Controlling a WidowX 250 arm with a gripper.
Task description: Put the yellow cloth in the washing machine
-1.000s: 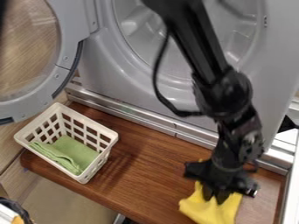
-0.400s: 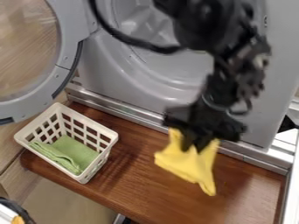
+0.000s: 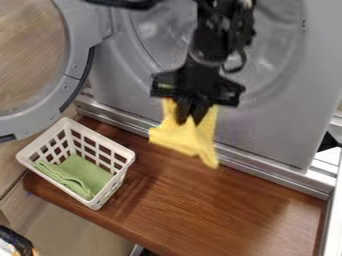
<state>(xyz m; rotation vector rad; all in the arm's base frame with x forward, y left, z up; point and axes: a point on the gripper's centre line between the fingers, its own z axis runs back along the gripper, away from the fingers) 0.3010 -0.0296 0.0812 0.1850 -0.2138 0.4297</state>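
Observation:
The black gripper [image 3: 190, 118] hangs in front of the washing machine [image 3: 267, 131], just below its round opening. It is shut on the upper part of the yellow cloth [image 3: 187, 139], which droops from the fingers with its lowest corner at the right. The cloth is held above the wooden surface, in front of the machine's lower edge. The arm hides part of the drum opening [image 3: 157, 30] behind it. The machine's round door [image 3: 77, 75] stands swung out to the left.
A white slatted basket [image 3: 107, 197] with a folded green cloth [image 3: 83, 175] in it stands on the left of the brown wooden board [image 3: 200, 210]. A metal rail [image 3: 267, 177] runs along the machine's foot. Something black and white is at the lower left corner.
The gripper has lifted the yellow cloth off the board and carried it up and to the left, toward the machine's front. Basket and door have not moved.

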